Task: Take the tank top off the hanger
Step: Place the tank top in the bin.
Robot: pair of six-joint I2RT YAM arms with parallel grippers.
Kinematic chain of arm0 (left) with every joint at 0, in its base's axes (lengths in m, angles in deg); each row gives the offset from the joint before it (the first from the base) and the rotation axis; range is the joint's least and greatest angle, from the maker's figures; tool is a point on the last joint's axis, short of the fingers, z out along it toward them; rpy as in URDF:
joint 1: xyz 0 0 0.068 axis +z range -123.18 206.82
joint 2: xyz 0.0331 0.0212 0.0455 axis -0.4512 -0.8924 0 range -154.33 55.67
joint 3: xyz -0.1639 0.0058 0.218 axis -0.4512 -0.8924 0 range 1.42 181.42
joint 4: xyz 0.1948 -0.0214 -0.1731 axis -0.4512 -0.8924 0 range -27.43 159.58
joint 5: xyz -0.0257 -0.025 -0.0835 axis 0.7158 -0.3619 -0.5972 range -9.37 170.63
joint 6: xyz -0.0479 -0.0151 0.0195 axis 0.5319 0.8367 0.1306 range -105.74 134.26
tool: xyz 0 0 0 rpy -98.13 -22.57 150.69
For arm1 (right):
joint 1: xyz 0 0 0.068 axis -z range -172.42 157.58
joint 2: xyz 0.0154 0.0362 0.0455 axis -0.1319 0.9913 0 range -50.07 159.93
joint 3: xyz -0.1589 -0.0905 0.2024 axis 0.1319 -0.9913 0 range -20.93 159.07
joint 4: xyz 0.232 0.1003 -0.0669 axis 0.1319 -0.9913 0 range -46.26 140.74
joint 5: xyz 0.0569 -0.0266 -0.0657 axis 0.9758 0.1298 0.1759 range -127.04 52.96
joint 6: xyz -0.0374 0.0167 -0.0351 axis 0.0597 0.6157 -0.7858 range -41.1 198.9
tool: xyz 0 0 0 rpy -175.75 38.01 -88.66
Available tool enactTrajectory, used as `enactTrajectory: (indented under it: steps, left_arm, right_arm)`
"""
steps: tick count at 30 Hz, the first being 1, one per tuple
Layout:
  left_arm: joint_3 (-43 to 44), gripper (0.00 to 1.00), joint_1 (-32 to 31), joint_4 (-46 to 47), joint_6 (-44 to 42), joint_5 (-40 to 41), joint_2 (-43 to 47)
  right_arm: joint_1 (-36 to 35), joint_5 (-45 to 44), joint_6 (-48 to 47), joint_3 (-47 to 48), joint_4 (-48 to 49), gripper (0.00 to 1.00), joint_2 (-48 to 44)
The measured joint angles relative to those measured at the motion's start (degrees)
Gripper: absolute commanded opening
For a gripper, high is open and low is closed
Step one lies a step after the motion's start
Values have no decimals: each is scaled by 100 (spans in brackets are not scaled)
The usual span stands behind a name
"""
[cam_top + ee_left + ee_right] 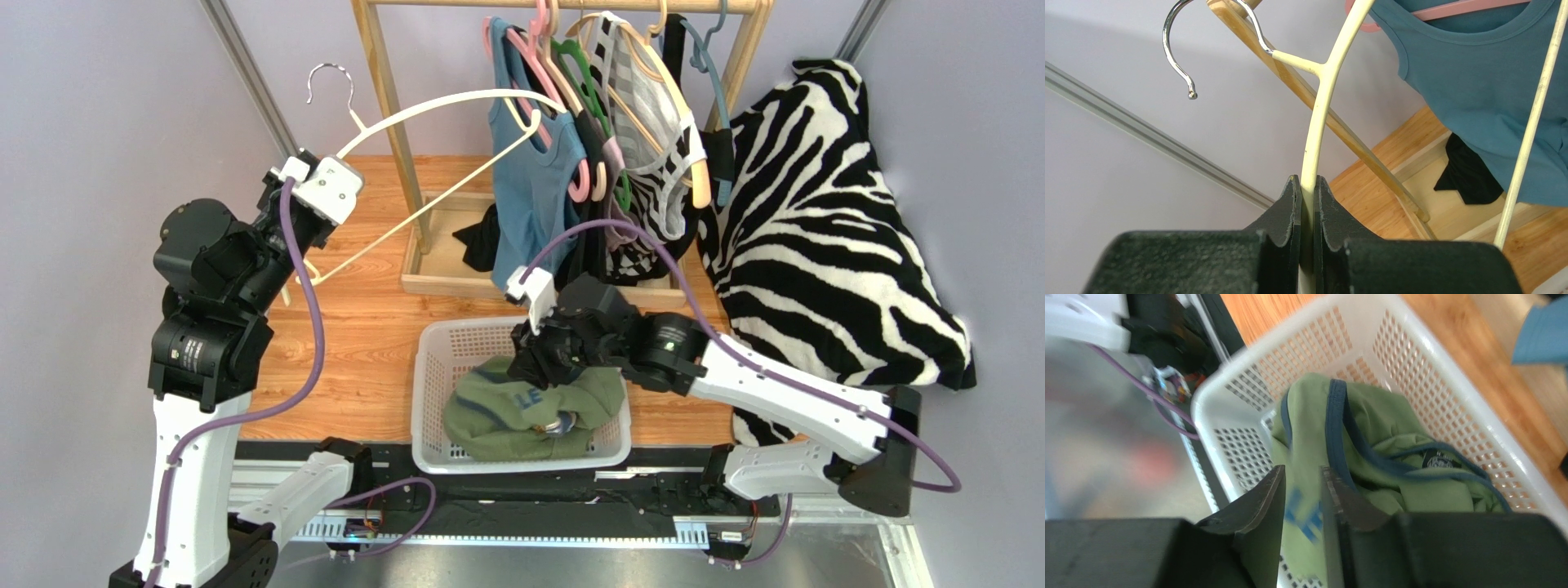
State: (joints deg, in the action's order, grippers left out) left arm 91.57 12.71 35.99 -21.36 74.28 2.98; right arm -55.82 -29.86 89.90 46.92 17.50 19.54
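Observation:
The green tank top (534, 410) with blue trim lies crumpled in the white basket (429, 368), off its hanger. It also shows in the right wrist view (1389, 447), inside the basket (1229, 386). My right gripper (536, 368) hangs just over its back part. In the right wrist view its jaws (1303, 474) stand a little apart, with the cloth seen below the gap. My left gripper (321, 186) is raised at the left and shut on the bare cream hanger (429, 110). The left wrist view shows the jaws (1308, 180) pinching the hanger's arm (1321, 104).
A wooden rack (393, 123) at the back carries several garments on hangers, with a teal top (534, 184) nearest the cream hanger. A zebra-print cushion (834, 245) lies at the right. The rack's base tray (442, 263) sits behind the basket.

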Motion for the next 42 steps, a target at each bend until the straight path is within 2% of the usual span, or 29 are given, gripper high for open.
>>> enactTrajectory:
  steps: [4,5,7,13,22,36,42]
  left_arm:
    - [0,0,0,-4,68,-17,24]
    - [2,0,2,-7,83,-24,26]
    - [2,0,0,-17,103,-48,31]
    - [13,0,2,-138,146,-63,44]
    - [15,0,0,-201,144,-63,131]
    - [76,0,2,-380,140,-98,138]
    - [76,0,2,-496,125,-173,164]
  right_arm:
    - [28,-271,35,-413,275,31,719]
    - [35,-446,52,-476,345,25,1010]
    - [70,-728,85,-549,463,19,1523]
    - [304,-1427,234,-599,1047,13,2656]
    - [774,-1996,247,-599,1799,12,3049]
    - [1502,-2085,-20,-378,1939,11,3121]
    - [1362,-2376,280,-107,1998,10,3281]
